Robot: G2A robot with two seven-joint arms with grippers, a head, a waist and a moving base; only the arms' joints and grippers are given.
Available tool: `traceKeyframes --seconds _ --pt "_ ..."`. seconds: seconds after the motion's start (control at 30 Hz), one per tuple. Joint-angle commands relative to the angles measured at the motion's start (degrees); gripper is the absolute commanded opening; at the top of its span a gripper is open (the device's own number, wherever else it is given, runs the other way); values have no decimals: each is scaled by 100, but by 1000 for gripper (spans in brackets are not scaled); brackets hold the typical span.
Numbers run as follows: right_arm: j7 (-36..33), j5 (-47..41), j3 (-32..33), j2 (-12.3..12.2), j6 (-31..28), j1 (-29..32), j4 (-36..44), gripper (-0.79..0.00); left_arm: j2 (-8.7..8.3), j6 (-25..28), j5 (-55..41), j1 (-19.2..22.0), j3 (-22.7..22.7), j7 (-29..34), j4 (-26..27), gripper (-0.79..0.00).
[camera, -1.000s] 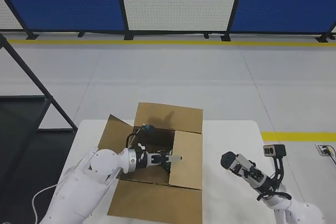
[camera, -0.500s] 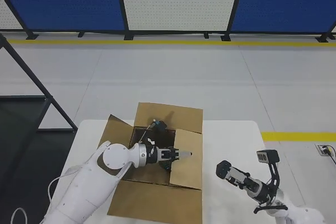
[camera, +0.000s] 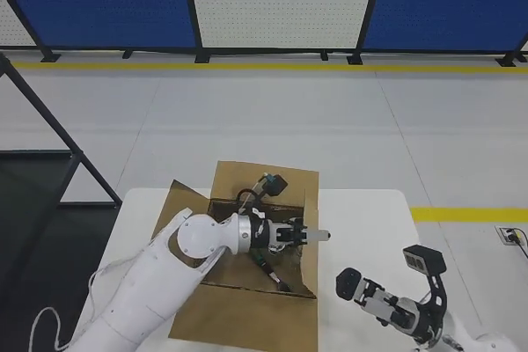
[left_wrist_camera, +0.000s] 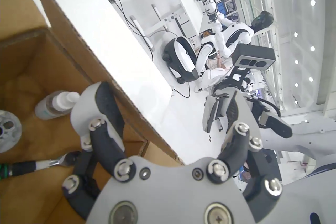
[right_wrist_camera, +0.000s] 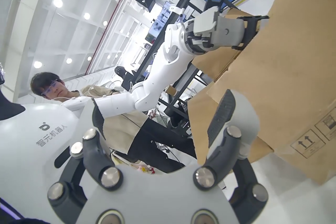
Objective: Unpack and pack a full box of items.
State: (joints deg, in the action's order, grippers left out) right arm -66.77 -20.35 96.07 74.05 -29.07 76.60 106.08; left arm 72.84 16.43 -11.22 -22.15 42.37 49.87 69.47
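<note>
An open cardboard box point(camera: 246, 312) sits on the white table point(camera: 361, 220). My left gripper point(camera: 310, 238) is open at the box's right side. In the left wrist view this gripper point(left_wrist_camera: 162, 101) straddles the right flap's edge point(left_wrist_camera: 86, 49), with one finger point(left_wrist_camera: 106, 104) inside the box and the other outside. Inside lie a small clear bottle point(left_wrist_camera: 55, 105), a round metal part point(left_wrist_camera: 8, 128) and a hand tool point(left_wrist_camera: 39, 164). My right gripper point(camera: 348, 283) hangs open and empty beside the box's right wall point(right_wrist_camera: 288, 83), apart from it.
A black metal rack point(camera: 35, 114) stands left of the table. The box's flaps are spread to the back point(camera: 264, 180), the left point(camera: 180, 207) and the front. Bare tabletop lies right of the box. A person point(right_wrist_camera: 78, 96) stands behind the robot.
My left gripper has moved right across the box to the right flap, which now shows narrower from above. The right arm has drawn back toward the table's near edge.
</note>
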Motion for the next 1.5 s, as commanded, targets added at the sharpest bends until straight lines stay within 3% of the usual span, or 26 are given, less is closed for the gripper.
traceKeyframes --seconds 0.0,0.47,0.77,1.0,1.17,1.3,1.47 --pt "-4 -82 131 -29 -29 124 80 0 105 35 -80 116 -159 -46 -124 0" --pt "568 480 232 -161 374 454 480 0 1027 365 -609 894 -1159 -300 -1522 0" --pt "971 1054 -62 -224 861 129 294 0 1324 720 -773 1105 -1169 -154 -2222 0" --pt "1154 1304 -140 -281 1124 -23 161 0 1341 934 -788 1081 -948 -66 -2319 0" --pt "1365 1513 -238 -311 1372 -54 73 0 1258 1074 -631 1035 -696 -69 -2176 0" --pt "1451 1503 -245 -337 1425 -25 6 0 1078 1190 -414 931 -308 -139 -1935 0" --pt "1519 1441 -260 -369 1501 -45 -204 0 682 1246 -81 532 546 -231 -1312 0"
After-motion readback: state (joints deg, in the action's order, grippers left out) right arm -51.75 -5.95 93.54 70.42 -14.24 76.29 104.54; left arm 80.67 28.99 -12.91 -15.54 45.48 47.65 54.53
